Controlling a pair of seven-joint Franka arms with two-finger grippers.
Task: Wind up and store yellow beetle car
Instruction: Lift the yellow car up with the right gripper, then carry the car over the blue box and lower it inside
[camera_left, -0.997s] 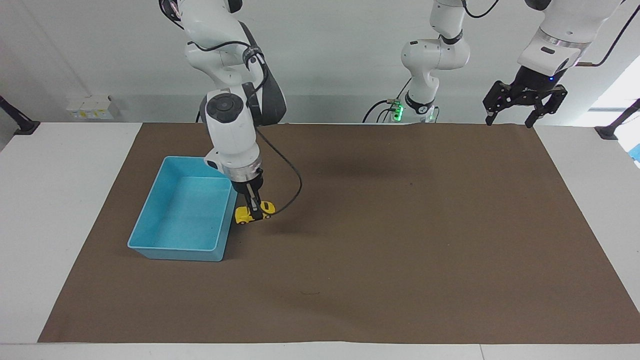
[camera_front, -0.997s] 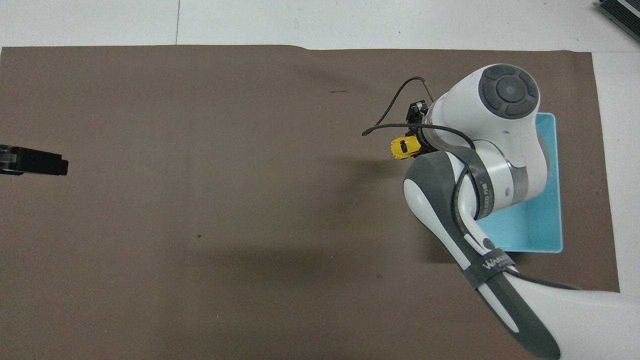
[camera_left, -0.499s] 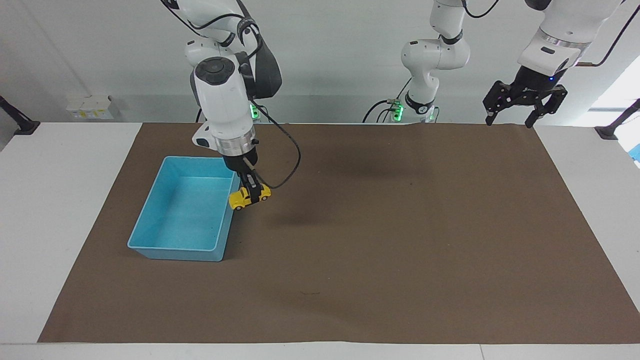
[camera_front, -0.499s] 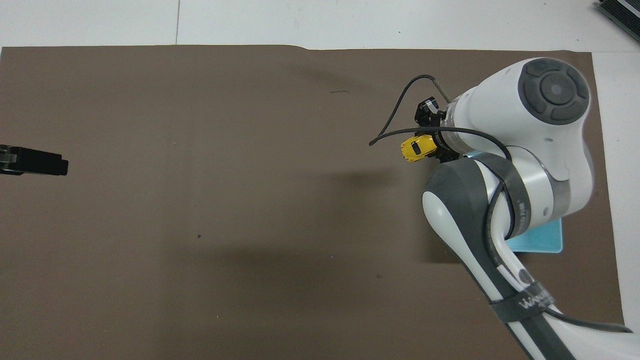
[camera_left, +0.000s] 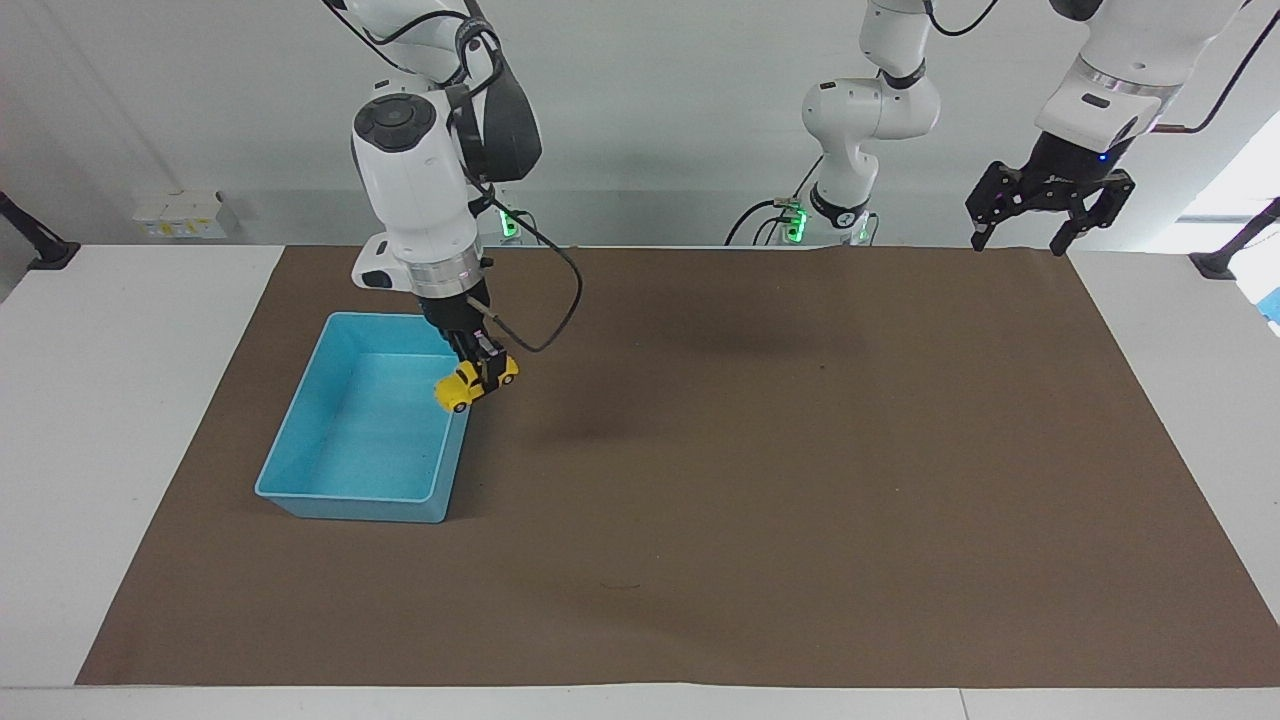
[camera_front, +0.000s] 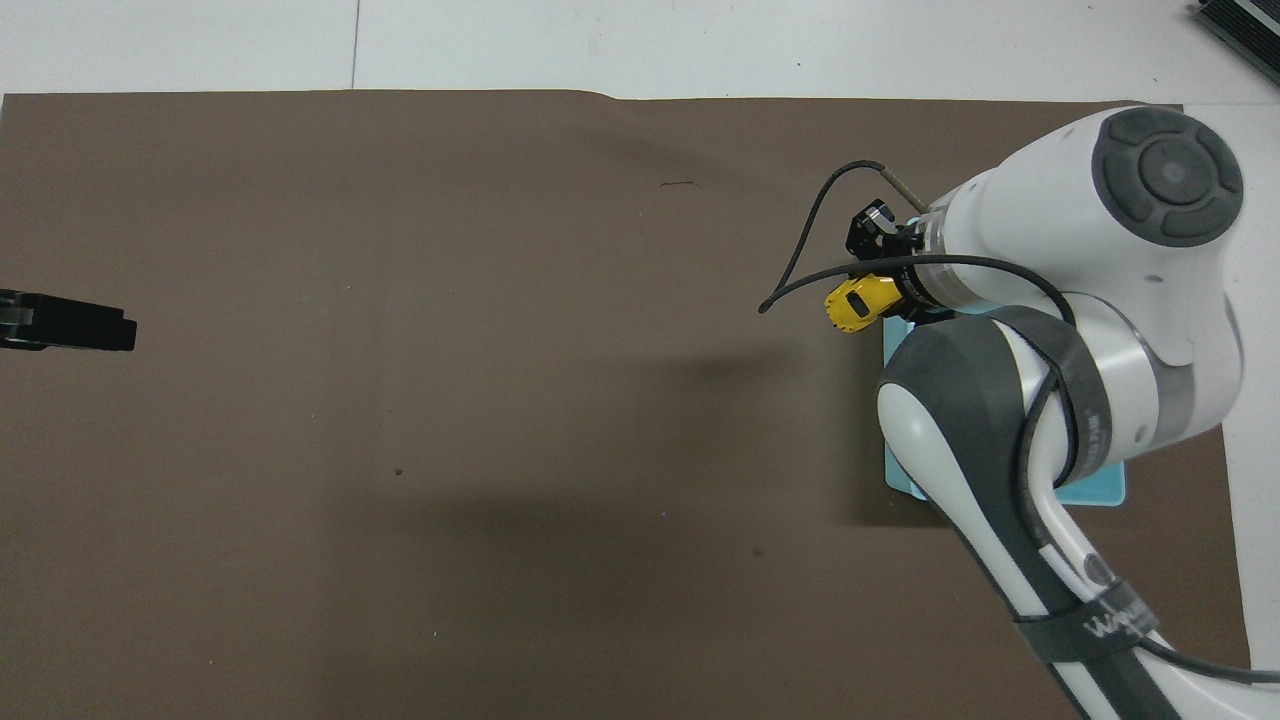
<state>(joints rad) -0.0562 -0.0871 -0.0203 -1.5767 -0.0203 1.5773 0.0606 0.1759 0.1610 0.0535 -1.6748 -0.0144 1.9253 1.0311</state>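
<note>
Right pincer (camera_left: 487, 374): clamped on the yellow beetle car (camera_left: 472, 384), lifted since a second ago, now tilted over the blue bin (camera_left: 352, 496) rim.
Left pincer (camera_left: 1046, 226): waits, spread wide, unchanged.

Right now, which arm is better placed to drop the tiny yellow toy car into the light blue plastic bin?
Right. The right gripper is shut on the tiny yellow toy car, raised at the light blue plastic bin's rim. The left gripper waits open over the brown mat's corner.
</note>
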